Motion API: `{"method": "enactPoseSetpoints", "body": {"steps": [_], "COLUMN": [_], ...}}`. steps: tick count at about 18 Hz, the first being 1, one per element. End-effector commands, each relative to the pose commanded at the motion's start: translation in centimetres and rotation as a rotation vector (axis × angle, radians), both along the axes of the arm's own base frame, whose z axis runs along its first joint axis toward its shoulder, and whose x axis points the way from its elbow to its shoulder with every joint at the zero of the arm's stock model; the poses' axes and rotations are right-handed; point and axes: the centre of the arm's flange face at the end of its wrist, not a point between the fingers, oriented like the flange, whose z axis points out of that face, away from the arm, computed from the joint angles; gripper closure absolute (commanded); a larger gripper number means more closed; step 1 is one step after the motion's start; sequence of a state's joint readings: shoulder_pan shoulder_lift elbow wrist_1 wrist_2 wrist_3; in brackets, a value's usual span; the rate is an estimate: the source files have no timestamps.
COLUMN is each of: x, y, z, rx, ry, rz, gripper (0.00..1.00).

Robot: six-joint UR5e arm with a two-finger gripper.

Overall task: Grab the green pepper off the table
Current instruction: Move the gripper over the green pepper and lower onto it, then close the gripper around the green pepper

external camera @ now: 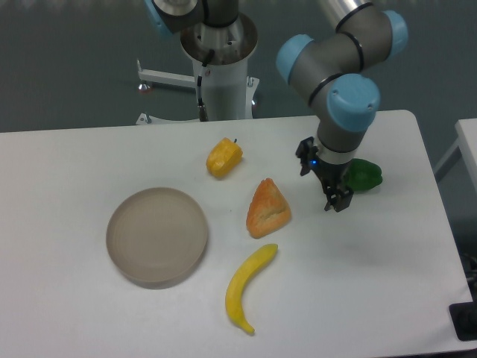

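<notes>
The green pepper [366,176] is small, dark green and glossy. It lies on the white table [67,313] near the right edge. My gripper [337,203] hangs well above the table just left of and in front of the pepper, and its black fingers [332,188] cover the pepper's left side. The fingers are spread wide apart, and the gap between them shows. Nothing is visibly held between them.
An orange wedge-shaped pastry lies left of the gripper. A yellow-orange pepper [223,157] lies further back, a banana [249,286] toward the front, and a round grey-brown plate [156,236] at left. The robot base [222,71] stands behind the table.
</notes>
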State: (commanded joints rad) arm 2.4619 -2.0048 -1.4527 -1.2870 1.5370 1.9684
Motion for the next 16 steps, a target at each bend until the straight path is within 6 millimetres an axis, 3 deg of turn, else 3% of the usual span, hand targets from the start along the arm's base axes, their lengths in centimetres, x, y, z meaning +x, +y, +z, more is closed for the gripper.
{"method": "enactPoseSetpoints", "body": {"steps": [4, 8, 11, 16], "x": [-2.0, -4.1, -4.7, -6.1], "y": [-1.0, -3.6, -3.8, -6.0], "z": [-2.2, -2.1, -1.6, -2.2], "rx": [-0.01, -0.008, -0.011, -0.021], "ry": [-0.026, -0.038, -0.022, -0.048], "rz": [-0.191, -0.244, -0.251, -0.294], "gripper": [0.0, 0.0, 0.0, 0.0]}}
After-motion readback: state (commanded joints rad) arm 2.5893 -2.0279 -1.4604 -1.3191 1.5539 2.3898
